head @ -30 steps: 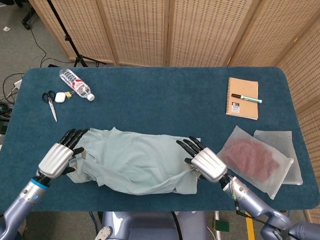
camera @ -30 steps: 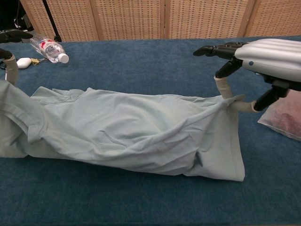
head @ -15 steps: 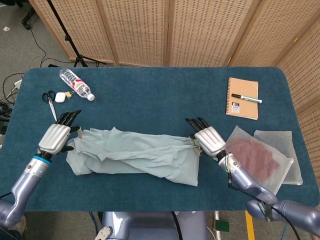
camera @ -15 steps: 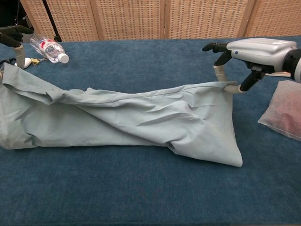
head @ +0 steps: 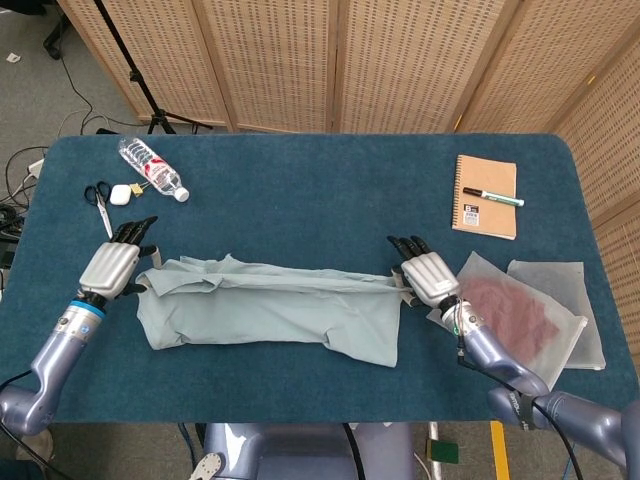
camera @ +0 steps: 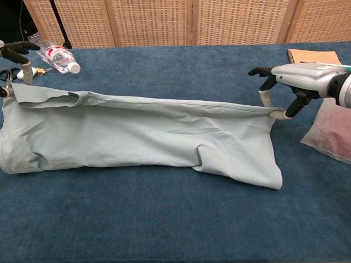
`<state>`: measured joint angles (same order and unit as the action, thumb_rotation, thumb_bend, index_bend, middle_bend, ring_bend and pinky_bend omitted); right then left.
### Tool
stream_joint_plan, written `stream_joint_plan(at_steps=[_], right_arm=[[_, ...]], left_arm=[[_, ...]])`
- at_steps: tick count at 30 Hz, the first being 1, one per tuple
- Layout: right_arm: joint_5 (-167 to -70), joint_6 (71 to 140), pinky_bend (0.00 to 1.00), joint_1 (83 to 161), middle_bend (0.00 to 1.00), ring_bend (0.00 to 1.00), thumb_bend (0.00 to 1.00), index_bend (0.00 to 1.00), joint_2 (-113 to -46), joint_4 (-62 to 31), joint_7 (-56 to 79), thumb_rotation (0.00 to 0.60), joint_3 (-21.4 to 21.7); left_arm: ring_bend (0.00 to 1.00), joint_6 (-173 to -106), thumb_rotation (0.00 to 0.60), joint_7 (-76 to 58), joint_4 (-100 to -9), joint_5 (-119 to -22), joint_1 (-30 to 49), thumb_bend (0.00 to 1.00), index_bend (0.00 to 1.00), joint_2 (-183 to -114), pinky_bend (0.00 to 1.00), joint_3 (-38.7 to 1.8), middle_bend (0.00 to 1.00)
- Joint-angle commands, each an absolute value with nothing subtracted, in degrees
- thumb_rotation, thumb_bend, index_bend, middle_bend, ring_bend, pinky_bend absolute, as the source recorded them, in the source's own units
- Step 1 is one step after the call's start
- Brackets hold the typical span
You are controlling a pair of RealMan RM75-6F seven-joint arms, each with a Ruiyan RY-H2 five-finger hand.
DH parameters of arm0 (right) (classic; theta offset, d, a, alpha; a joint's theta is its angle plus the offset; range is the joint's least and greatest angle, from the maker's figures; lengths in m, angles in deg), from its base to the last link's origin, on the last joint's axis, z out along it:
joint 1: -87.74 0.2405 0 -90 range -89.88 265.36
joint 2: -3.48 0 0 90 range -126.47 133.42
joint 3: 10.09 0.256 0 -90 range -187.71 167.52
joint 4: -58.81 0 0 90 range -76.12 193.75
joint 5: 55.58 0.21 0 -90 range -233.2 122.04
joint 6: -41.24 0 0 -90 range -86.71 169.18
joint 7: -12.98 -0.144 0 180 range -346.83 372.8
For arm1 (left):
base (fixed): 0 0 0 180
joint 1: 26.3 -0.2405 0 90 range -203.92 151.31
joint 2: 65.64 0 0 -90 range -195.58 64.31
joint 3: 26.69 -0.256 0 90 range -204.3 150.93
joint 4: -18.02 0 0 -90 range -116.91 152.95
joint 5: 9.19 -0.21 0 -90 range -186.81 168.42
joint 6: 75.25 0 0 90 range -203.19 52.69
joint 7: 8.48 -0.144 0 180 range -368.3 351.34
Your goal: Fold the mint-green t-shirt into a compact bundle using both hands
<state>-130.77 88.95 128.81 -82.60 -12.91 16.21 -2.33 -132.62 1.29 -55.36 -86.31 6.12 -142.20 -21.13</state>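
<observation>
Head view is showing the mint-green t-shirt [head: 270, 310] lying as a long band across the near part of the table [head: 320, 190], well apart from the notebook [head: 486, 195] at the far right corner. The left hand [head: 112, 265] is pinching the shirt's far left corner; the right hand [head: 430, 276] is pinching its far right corner, fabric caught between thumb and finger in the chest view. Both corners are held slightly raised and the far edge is running taut between them. Judgement: a lengthwise fold is in hand. Next move is calling for both hands lowering that edge evenly onto the far side, then releasing together.
</observation>
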Motion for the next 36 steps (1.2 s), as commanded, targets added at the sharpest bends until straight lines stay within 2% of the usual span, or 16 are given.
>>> stream_joint_plan(at_steps=[1,7,9,10,13,15,18,26,32,36], right_arm=[[-130.5,88.7,0.00,128.9,0.00,0.00,0.49,0.66,-83.0,-12.3,15.8,0.600,-2.4],[-130.2,88.2,0.00,129.1,0.00,0.00,0.49,0.66,-83.8,-11.2,15.7,0.600,-2.7],[-130.1,88.1,0.00,129.1,0.00,0.00,0.49,0.61,-84.0,-10.8,15.5,0.600,-2.7],[-130.0,87.9,0.00,129.1,0.00,0.00,0.48,0.55,-84.1,-10.6,15.5,0.600,-2.8],[-129.5,88.0,0.00,128.8,0.00,0.00,0.45,0.08,-84.2,-10.4,15.2,0.600,-2.8],[-129.3,88.3,0.00,128.6,0.00,0.00,0.40,0.00,-84.1,-10.7,14.8,0.600,-2.6],[-129.2,88.9,0.00,128.3,0.00,0.00,0.34,0.00,-83.7,-11.3,15.2,0.600,-2.5],[-129.1,92.6,0.00,126.7,0.00,0.00,0.34,0.00,-80.6,-16.4,17.1,0.600,-2.2],[-132.5,100.1,0.00,122.5,0.00,0.00,0.34,0.00,-75.9,-23.1,16.9,0.600,-3.5],[-136.5,105.8,0.00,118.7,0.00,0.00,0.34,0.00,-72.3,-27.1,15.6,0.600,-5.9]], left_arm=[[0.00,-132.7,0.600,1.2,-55.0,-86.2,6.1,0.59,0.73,-142.5,0.00,-21.0,0.00],[0.00,-132.4,0.600,0.6,-54.5,-85.9,6.3,0.59,0.73,-143.2,0.00,-20.7,0.00],[0.00,-132.2,0.600,0.4,-54.5,-85.7,6.4,0.59,0.73,-143.4,0.00,-20.6,0.00],[0.00,-132.1,0.600,0.2,-54.4,-85.6,6.5,0.59,0.73,-143.6,0.00,-20.5,0.00],[0.00,-131.8,0.600,-0.3,-54.2,-85.3,6.7,0.59,0.73,-144.0,0.00,-20.3,0.00],[0.00,-131.7,0.600,-0.5,-54.0,-85.1,6.7,0.59,0.73,-144.1,0.00,-20.2,0.00],[0.00,-131.6,0.600,-0.7,-53.9,-84.9,6.8,0.59,0.73,-144.3,0.00,-20.1,0.00],[0.00,-131.0,0.600,-0.9,-52.9,-84.3,6.7,0.59,0.73,-145.0,0.00,-20.0,0.00],[0.00,-129.9,0.600,-0.8,-51.1,-83.6,7.1,0.59,0.73,-146.1,0.00,-19.8,0.00],[0.00,-128.9,0.600,-1.8,-49.6,-83.2,7.8,0.59,0.73,-147.2,0.00,-19.6,0.00]])
